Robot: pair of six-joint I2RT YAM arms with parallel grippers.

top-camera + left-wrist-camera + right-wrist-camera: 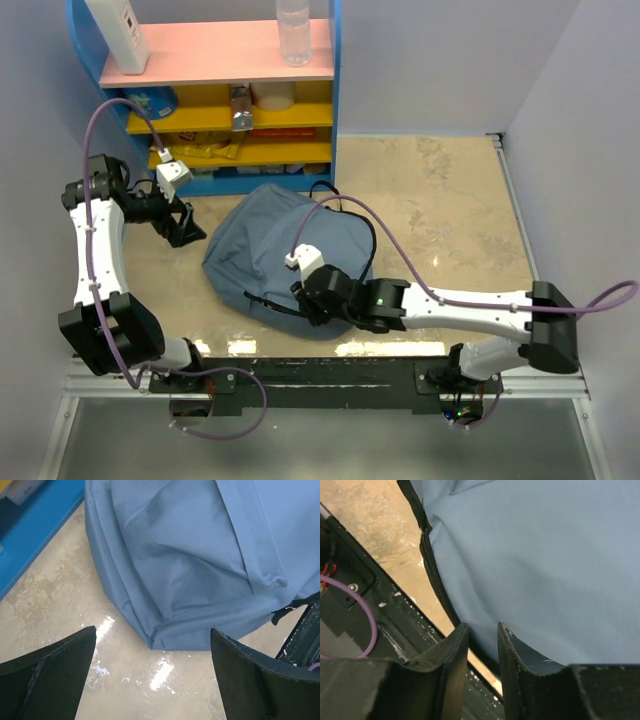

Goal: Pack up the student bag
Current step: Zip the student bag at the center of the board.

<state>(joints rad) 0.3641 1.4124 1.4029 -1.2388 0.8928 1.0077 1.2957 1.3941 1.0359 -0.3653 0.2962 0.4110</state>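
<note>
Student bag: the student bag (285, 250) lies flat near the middle of the table (450, 200), a little toward the near edge. It is a soft slate-blue mound.
Heading and long axis: in the top view the long axis runs roughly from 1 o'clock to 7 o'clock. The black straps (368, 235) loop out at the 1 to 3 o'clock side, so I judge the top end points to about 1 o'clock. The frames do not fully settle this.
Zipper: a black zipper (432, 565) follows the bag's near rim at about 6 o'clock. It looks done up where it shows.
Right gripper: the right gripper (482, 630) sits at the bag's 6 o'clock rim, its jaws drawn to a narrow slot. The zipper band runs down toward that slot, but I cannot tell whether anything is pinched.
Left gripper: the left gripper (153, 628) is at the bag's 9 o'clock, near it but apart. Its jaws are spread wide and hold nothing.
Step in hand: likely getting hold of the zipper so the bag can be opened.
Doing it well: pinch the pull or rim, not loose cloth. Draw along the zipper's curve rather than upward. The free left arm should pin the fabric so the soft bag does not slide.
Beyond: a blue shelf (336, 80) stands at 12 o'clock, just past the bag.
</note>
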